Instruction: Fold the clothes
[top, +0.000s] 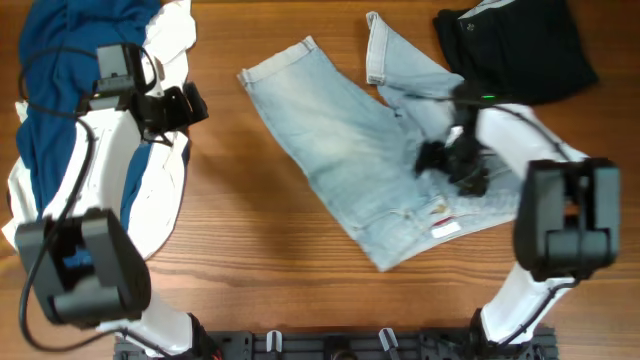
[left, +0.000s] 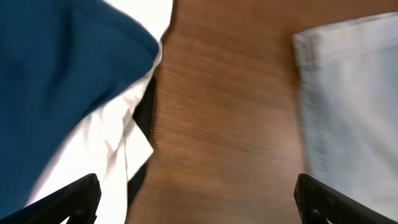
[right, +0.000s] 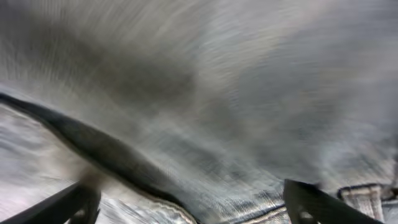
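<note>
The pale-blue denim shorts lie spread on the wooden table, with the cuffed legs toward the back and the waistband with a white label toward the front right. My right gripper is open and low over the shorts near the crotch. In the right wrist view, denim with a fold seam fills the space between the open fingers. My left gripper is open and empty over bare wood, between the dark-blue garment and a shorts leg.
The dark-blue garment lies on a white garment at the far left; the white one also shows in the left wrist view. A black garment lies at the back right, touching one shorts leg. Bare wood runs along the front edge.
</note>
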